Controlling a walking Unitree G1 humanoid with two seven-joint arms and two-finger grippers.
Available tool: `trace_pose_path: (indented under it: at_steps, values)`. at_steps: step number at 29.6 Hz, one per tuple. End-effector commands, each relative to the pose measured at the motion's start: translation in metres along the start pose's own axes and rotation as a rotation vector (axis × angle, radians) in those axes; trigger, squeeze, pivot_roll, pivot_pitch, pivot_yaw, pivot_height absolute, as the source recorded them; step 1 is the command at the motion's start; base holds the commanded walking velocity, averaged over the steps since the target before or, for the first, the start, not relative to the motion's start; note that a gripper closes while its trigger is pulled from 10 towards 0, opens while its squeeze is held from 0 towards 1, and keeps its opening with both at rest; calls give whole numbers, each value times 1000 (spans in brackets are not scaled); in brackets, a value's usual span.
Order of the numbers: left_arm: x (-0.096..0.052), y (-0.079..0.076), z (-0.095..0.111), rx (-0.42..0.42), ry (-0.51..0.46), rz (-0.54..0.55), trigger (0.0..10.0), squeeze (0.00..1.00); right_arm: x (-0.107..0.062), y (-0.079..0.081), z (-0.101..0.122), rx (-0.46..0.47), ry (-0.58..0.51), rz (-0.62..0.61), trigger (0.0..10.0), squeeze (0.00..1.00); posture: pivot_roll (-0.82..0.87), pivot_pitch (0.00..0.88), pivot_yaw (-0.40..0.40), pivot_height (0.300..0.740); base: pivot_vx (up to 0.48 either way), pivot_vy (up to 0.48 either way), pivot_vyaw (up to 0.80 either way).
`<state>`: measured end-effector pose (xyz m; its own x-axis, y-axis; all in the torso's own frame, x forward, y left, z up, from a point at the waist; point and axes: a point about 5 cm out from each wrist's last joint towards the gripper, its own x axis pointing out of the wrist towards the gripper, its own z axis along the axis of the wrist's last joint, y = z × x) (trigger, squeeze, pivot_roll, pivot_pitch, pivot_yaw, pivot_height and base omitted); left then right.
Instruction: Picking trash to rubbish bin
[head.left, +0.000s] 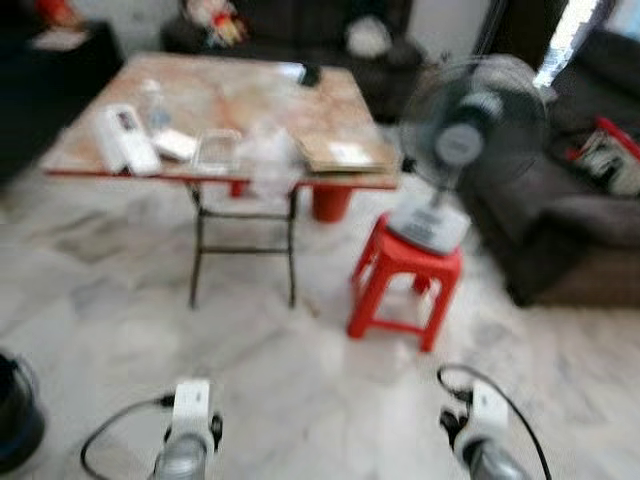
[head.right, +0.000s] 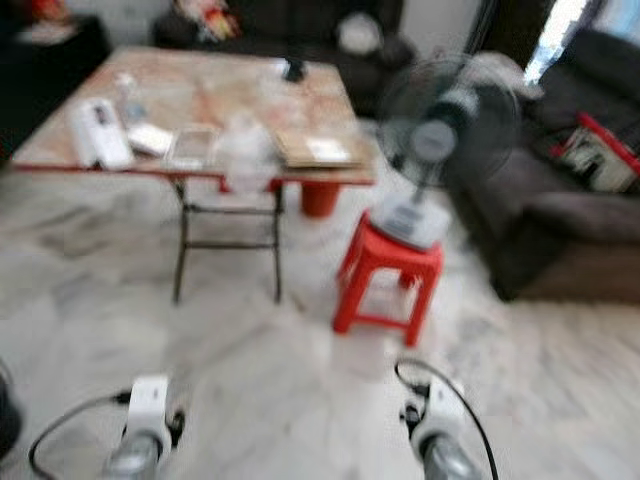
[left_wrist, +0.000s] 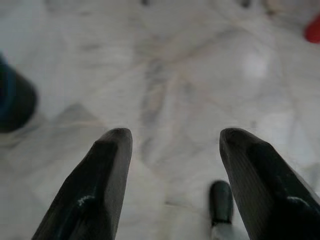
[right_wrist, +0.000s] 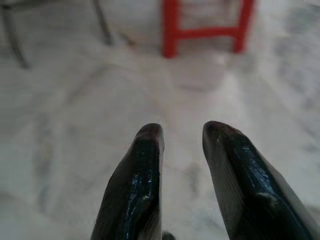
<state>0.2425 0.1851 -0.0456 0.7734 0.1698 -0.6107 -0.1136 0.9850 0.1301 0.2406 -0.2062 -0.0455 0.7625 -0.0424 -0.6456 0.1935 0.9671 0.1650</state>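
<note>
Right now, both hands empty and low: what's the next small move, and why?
Probably a step forward toward the folding table. The clear plastic items near its front edge look like the likeliest trash, though blur hides what they are. Both the left hand and the right hand are open over bare marble floor, holding nothing, well short of the table. The red stool with the fan stands on the right.

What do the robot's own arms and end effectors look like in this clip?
Both arms are silver with a white block at the wrist and a looping black cable beside it. The left end effector has two long, glossy black fingers tapering to rounded tips; the right end effector matches, its fingers shiny with highlights. No markings are legible through the blur.
</note>
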Motion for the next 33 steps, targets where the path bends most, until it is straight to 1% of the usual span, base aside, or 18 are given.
trace_pose_path:
  at_steps: [1, 3, 5, 6, 9, 10, 13, 14, 16, 17, 21, 23, 25, 26, 29, 31, 32, 33]
  values:
    - [2, -6, 12, -1, -45, -10, 10000, 0, 3, 3, 15, -3, -57, 26, 10000, 0, -118, 0, -86, 740, 0, 0, 0]
    - [4, -6, 20, 4, -77, -9, 10000, 0, 5, 9, 26, -16, -91, 57, 10000, 0, -118, 0, -86, 740, 0, 0, 0]
    - [5, -8, 32, 33, -133, -12, 10000, 0, 8, 20, 42, -39, -142, 105, 10000, 0, -118, 0, -86, 740, 0, 0, 0]
    - [5, -8, 32, 33, -133, -12, 10000, 0, 8, 20, 42, -39, -142, 105, 10000, 0, -118, 0, -86, 740, 0, 0, 0]
    - [7, -11, 48, 58, -204, -22, 10000, 0, 11, 35, 60, -68, -196, 163, 10000, 0, -112, 0, -90, 740, 339, 0, 0]
    - [7, -12, 57, 69, -244, -23, 10000, 0, 11, 43, 69, -82, -235, 194, 10000, 0, -110, 0, -90, 740, 349, 0, 0]
    - [7, -13, 65, 75, -276, -23, 10000, 0, 12, 48, 76, -96, -262, 210, 10000, 0, -108, 0, -90, 740, 354, 0, 348]
    - [7, -15, 76, 80, -326, -26, 10000, 0, 12, 55, 85, -101, -293, 232, 10000, 0, -107, 0, -89, 740, 382, 0, 781]
    - [7, -17, 84, 81, -360, -29, 10000, 0, 12, 60, 90, -102, -312, 250, 10000, 0, -107, 0, -89, 740, 382, 0, 781]
    - [6, -20, 97, 116, -419, -34, 10000, 0, 11, 66, 96, -97, -339, 281, 10000, 0, -107, 0, -89, 740, 420, 0, 0]
    - [4, -23, 108, 138, -469, -37, 10000, 0, 11, 72, 101, -104, -356, 303, 10000, 0, -107, 0, -87, 740, 425, 0, 0]
    - [2, -25, 121, 164, -525, -37, 10000, 0, 9, 78, 108, -109, -387, 332, 10000, 0, -109, 0, -85, 740, 441, 0, 0]
    - [2, -25, 121, 164, -525, -37, 10000, 0, 9, 78, 108, -109, -387, 332, 10000, 0, -109, 0, -85, 740, 439, 0, 0]
    - [-1, -28, 136, 194, -595, -36, 10000, 0, 7, 85, 117, -116, -435, 358, 10000, 0, -110, 0, -84, 740, 446, 0, 0]
    - [-5, -30, 153, 204, -673, -31, 10000, 0, 4, 94, 129, -128, -504, 379, 10000, 0, -110, 0, -83, 740, 444, 0, 0]
    - [-5, -30, 153, 204, -673, -31, 10000, 0, 4, 94, 129, -128, -504, 379, 10000, 0, -110, 0, -83, 740, 439, 0, 0]
    - [-8, -31, 161, 199, -707, -30, 10000, 0, 1, 100, 137, -130, -543, 395, 10000, 0, -107, 0, -83, 740, 337, 0, 0]
    - [-8, -31, 161, 199, -707, -30, 10000, 0, 1, 100, 137, -130, -543, 395, 10000, 0, -107, 0, -83, 740, 337, 0, 0]
